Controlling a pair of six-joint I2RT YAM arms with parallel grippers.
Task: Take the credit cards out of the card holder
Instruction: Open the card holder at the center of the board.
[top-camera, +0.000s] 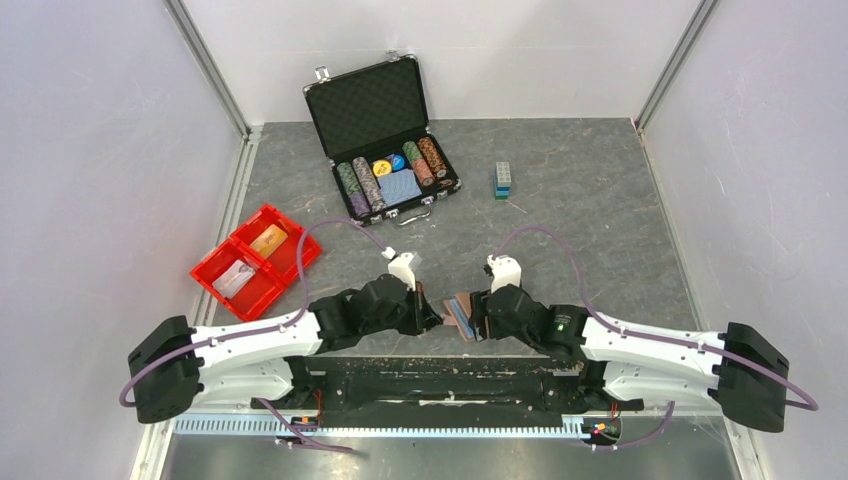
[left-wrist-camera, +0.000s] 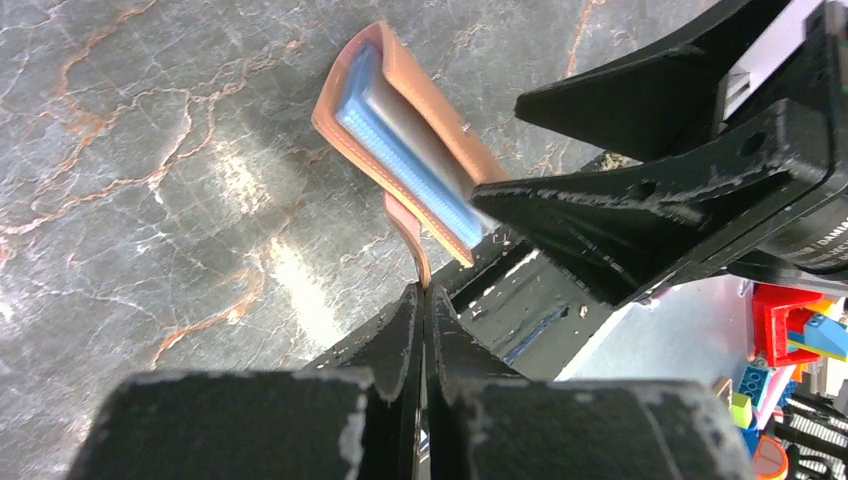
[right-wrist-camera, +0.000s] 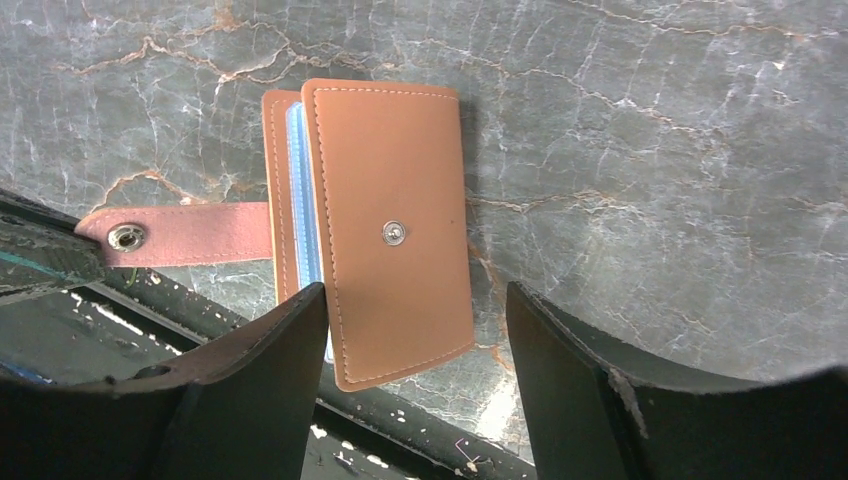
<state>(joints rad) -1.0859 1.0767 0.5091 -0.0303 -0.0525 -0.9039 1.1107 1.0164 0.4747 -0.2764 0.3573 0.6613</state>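
Observation:
The brown leather card holder hangs just above the table's near edge, between my two grippers. My left gripper is shut on its closing tab, which shows a snap in the right wrist view. The holder is folded, and the pale blue edges of the credit cards show between its covers. My right gripper is open and straddles the holder's lower end. Its left finger sits at the holder's edge and its right finger stands apart from it.
An open black poker-chip case stands at the back. A red bin with small items lies at the left. A blue-green block stack stands at the back right. The black base rail runs just below the holder.

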